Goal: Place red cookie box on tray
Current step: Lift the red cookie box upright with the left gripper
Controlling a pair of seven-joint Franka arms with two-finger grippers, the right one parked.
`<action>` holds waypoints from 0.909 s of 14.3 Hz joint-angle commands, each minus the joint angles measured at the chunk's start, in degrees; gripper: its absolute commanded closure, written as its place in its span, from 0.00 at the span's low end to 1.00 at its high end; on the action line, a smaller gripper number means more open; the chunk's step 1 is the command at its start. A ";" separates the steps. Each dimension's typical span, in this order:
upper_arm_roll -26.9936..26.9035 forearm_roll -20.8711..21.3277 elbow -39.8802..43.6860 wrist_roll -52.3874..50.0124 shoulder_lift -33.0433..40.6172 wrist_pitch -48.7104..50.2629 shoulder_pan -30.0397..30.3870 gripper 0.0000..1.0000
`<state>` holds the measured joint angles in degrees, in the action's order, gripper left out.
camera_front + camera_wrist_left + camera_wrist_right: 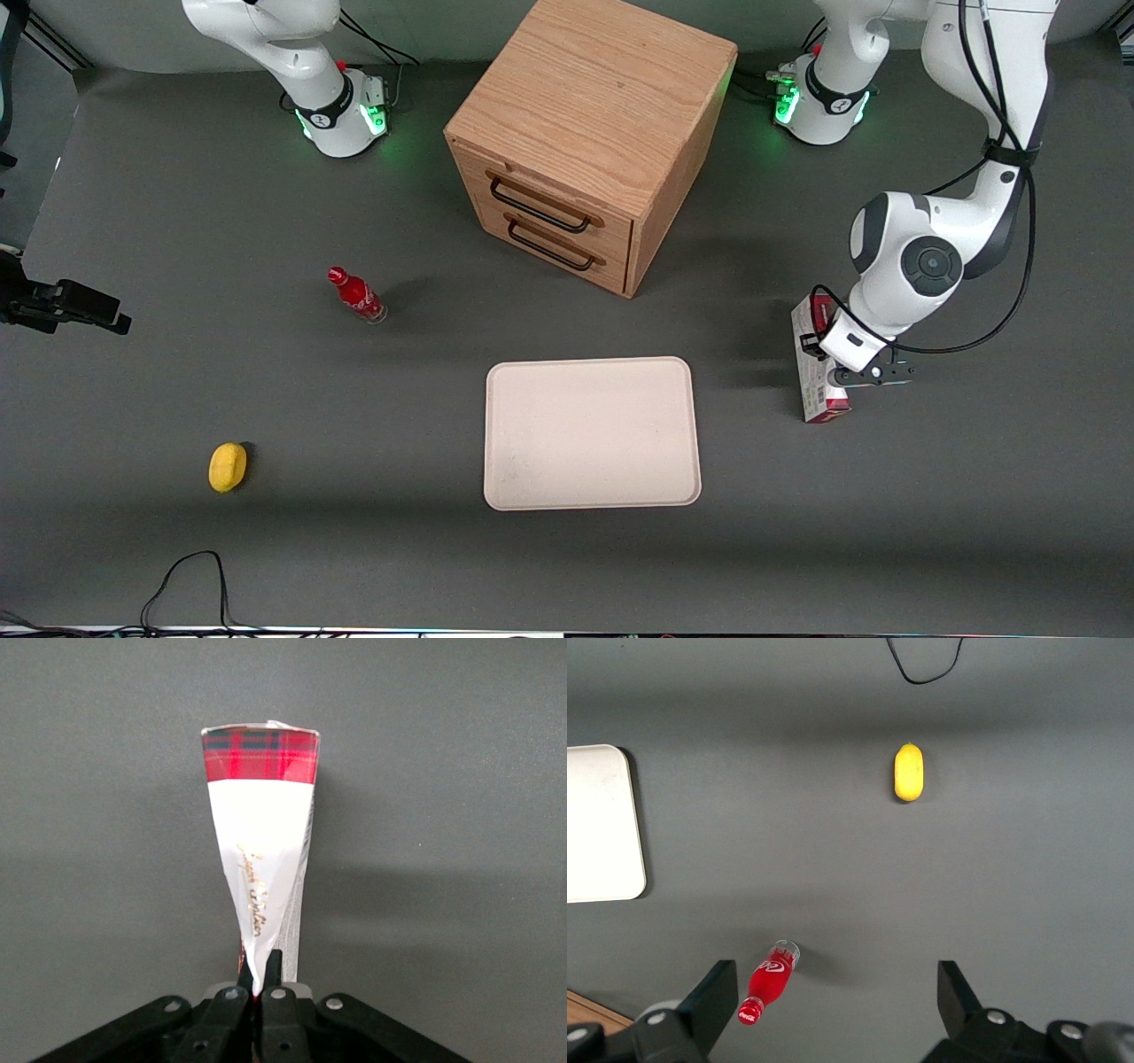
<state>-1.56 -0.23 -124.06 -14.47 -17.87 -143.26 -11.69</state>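
Hand [258, 979] pinching red cookie box [262, 833] | gold script unreadable | tray [591, 432] apart

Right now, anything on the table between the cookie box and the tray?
Nothing: the front view shows bare grey table between the box and the tray. The claw is at the box, shut on it.

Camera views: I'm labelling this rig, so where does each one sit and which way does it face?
Front view: high, looking down at the table; shows both arms, the gripper at the red cookie box, and the tray.
Left wrist view: on the working arm, facing down along the box; shows the fingers.
Right wrist view: on the parked arm, facing down; shares the tray, red bottle and lemon with the front view.
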 commanded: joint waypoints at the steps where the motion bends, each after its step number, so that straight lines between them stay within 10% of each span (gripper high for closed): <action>1: -0.46 0.67 1.53 -1.09 1.96 4.28 -0.44 1.00; 13: -0.82 3.13 48.35 -3.81 5.57 61.58 0.53 1.00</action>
<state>-2.50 2.45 -84.53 -17.46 -10.59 -88.40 -11.24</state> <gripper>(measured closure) 0.978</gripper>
